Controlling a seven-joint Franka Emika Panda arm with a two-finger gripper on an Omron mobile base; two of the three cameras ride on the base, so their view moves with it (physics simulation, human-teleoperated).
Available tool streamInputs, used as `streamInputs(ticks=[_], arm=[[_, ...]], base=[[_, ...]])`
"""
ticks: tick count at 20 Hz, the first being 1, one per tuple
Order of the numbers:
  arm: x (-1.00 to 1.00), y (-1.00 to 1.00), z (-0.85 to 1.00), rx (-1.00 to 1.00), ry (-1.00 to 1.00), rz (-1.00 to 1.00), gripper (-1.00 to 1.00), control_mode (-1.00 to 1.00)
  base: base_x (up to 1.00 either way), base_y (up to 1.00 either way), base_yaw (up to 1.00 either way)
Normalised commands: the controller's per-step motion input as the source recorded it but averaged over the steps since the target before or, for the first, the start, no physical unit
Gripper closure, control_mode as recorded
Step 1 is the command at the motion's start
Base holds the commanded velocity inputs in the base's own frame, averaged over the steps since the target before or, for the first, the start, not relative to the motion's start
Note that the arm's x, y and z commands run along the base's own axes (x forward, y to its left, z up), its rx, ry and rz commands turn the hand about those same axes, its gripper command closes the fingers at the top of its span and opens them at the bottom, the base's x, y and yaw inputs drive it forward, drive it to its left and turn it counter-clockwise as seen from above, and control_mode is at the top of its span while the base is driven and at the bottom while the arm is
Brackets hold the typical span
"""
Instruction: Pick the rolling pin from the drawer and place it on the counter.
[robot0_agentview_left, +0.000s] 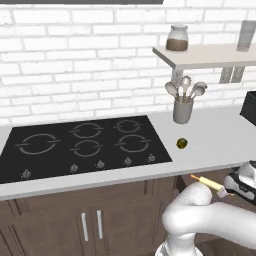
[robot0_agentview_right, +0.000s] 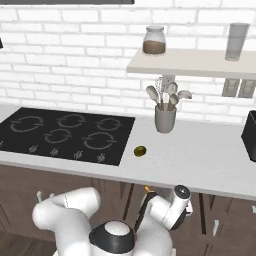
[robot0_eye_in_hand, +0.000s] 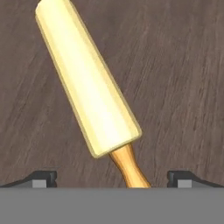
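Your gripper (robot0_eye_in_hand: 112, 178) hangs over the dark brown wooden drawer (robot0_eye_in_hand: 183, 87), its 2 fingertips (robot0_eye_in_hand: 43, 178) spread wide around the pale tan rolling pin's (robot0_eye_in_hand: 87, 83) orange handle peg, not touching it.

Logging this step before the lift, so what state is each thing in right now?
Pale tan wooden rolling pin: lying on the dark brown wooden drawer floor, handle peg between the fingertips.
Two-finger gripper: open, straddling the peg.
Pale grey counter: no rolling pin on it yet.
Black five-burner cooktop: nothing on the burners.
Small olive-brown ball: resting on the counter.
Grey utensil holder: upright, holding spoons.
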Motion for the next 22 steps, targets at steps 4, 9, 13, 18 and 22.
streamInputs(ticks=[4, 9, 13, 18, 22], arm=[[0.15, 0.00, -0.55, 0.00, 0.04, 0.05, 1.00, -1.00], [-0.23, -0.05, -0.68, 0.00, 0.12, 0.14, 1.00, -1.00], [-0.99, -0.43, -0.67, 0.00, 0.11, 0.17, 1.00, -1.00], [-0.86, -0.31, -0.29, 0.01, 0.01, 0.21, 1.00, -1.00], [-0.46, -0.23, 0.36, 0.13, -0.33, 0.22, 1.00, -1.00]], base=[[0.00, 0.00, 0.00], [0.00, 0.00, 0.00], [0.00, 0.00, 0.00], [0.00, 0.00, 0.00], [0.00, 0.00, 0.00]])
